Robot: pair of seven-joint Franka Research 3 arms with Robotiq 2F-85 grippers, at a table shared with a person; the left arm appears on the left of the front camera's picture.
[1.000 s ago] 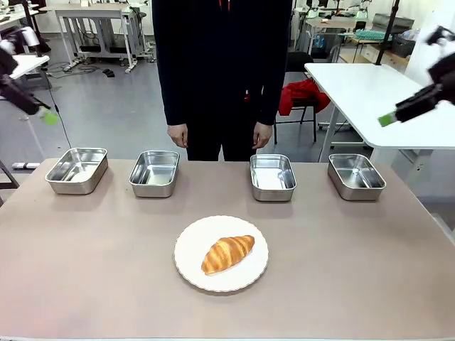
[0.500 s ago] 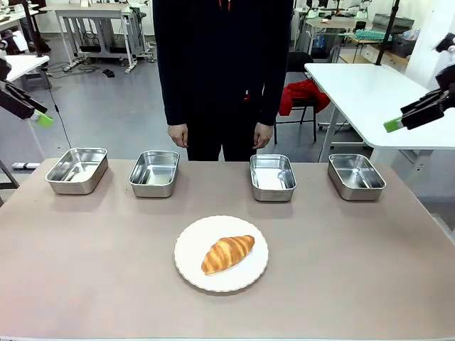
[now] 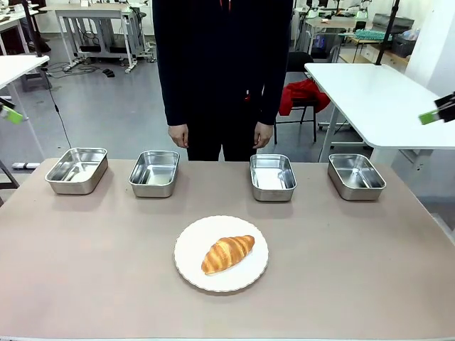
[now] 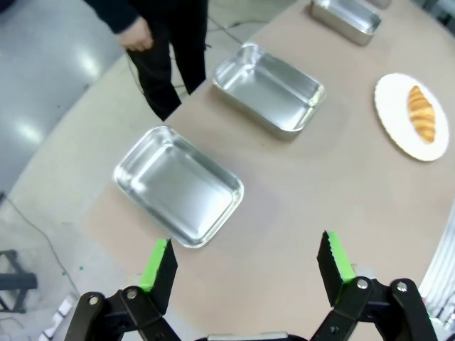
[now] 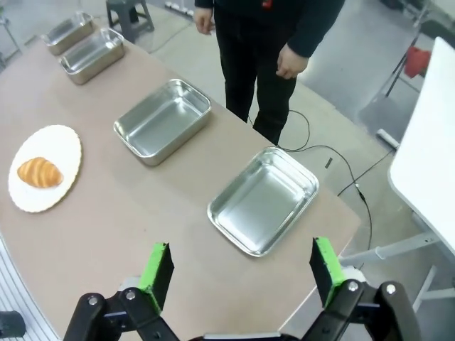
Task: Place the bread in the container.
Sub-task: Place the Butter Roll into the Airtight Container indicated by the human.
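The bench (image 3: 355,270) has a plain, matt grey-brown top. The bread (image 3: 227,253) lies slantwise on a round white plate (image 3: 186,245) near the middle of it, on the robot's side. Beyond the plate four containers stand in a row along the far edge, all bare inside: the leftmost container (image 3: 77,170), the second container (image 3: 154,172), the third container (image 3: 272,177) and the rightmost container (image 3: 356,176); a wider gap parts the second from the third; the bread is in none of them and well apart from each.

A person (image 3: 222,64) in dark clothes stands at the far edge behind that gap, arms down; the person's right hand (image 3: 178,135) and the person's left hand (image 3: 263,135) hang just above bench level.

The left gripper (image 4: 245,263) hangs high off the left end, its green pads spread wide with nothing between them, looking down over the two left containers; the right gripper (image 5: 240,268) is likewise spread and empty, above the right end.

Behind lies a glossy grey floor (image 3: 106,106); a white table (image 3: 370,92) stands to the right, with a red garment (image 3: 304,94) on a chair beside it; metal-framed tables (image 3: 92,14) stand farther back at left.
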